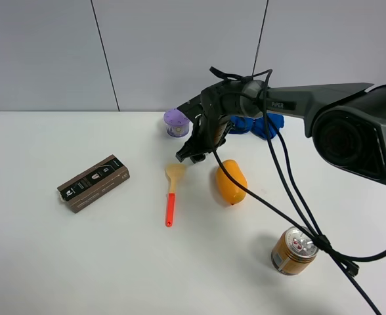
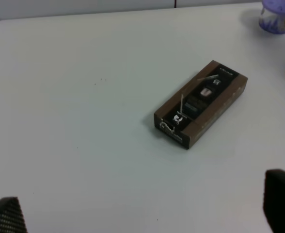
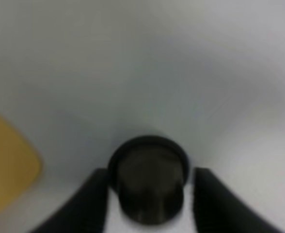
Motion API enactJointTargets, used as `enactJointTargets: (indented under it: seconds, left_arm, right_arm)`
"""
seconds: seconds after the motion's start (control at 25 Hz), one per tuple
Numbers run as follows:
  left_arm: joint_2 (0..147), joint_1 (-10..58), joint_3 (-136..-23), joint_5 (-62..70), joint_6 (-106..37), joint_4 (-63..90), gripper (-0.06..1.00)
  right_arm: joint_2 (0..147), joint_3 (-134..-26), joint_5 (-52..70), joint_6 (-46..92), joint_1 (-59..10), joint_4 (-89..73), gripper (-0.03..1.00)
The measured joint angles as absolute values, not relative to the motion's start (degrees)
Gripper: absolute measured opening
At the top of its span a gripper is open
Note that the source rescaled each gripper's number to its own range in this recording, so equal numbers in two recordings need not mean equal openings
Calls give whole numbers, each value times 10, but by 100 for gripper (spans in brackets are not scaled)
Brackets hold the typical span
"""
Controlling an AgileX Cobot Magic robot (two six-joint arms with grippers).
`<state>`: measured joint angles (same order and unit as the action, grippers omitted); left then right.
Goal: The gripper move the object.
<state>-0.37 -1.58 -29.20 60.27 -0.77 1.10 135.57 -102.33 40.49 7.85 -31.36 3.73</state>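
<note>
The object (image 3: 150, 187), a small dark cone-shaped capsule with a flared rim, sits between the two dark fingers (image 3: 87, 204) of my right gripper (image 3: 150, 172), which are opening, clear of its sides, just above the white table. In the exterior high view the right gripper (image 1: 185, 156) hangs over the table next to the spatula's yellow head (image 1: 174, 172), and the capsule is hidden by the fingers. My left gripper (image 2: 142, 213) is open and empty, with only its fingertips (image 2: 280, 204) showing; it hovers above the table near a brown box. The left arm is out of the exterior high view.
A brown box (image 1: 93, 182) lies at the left. A spatula with a red handle (image 1: 170, 209) and an orange fruit (image 1: 232, 182) lie mid-table. A purple round container (image 1: 176, 122) and blue cloth (image 1: 258, 125) are at the back. A gold can (image 1: 293, 250) stands front right, with cables (image 1: 291, 210) trailing past it.
</note>
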Motion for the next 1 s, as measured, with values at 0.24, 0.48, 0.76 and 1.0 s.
enactJointTargets:
  seconds: [0.24,0.48,0.76,1.0]
  left_arm:
    - [-4,-16,-292,603,-8,11,100]
    - [-4,-16,-292,603,-8,11,100]
    - [-4,-16,-292,603,-8,11,100]
    - [-4,-16,-292,603,-8,11,100]
  right_arm:
    - [1356,-1023,405,63,-314,41,97]
    - [1352,-1023,417,57,-314,41,100]
    - [1266,-1023,497,57,-314,41,100]
    - [1134,-1023,566,57,-314,41,100]
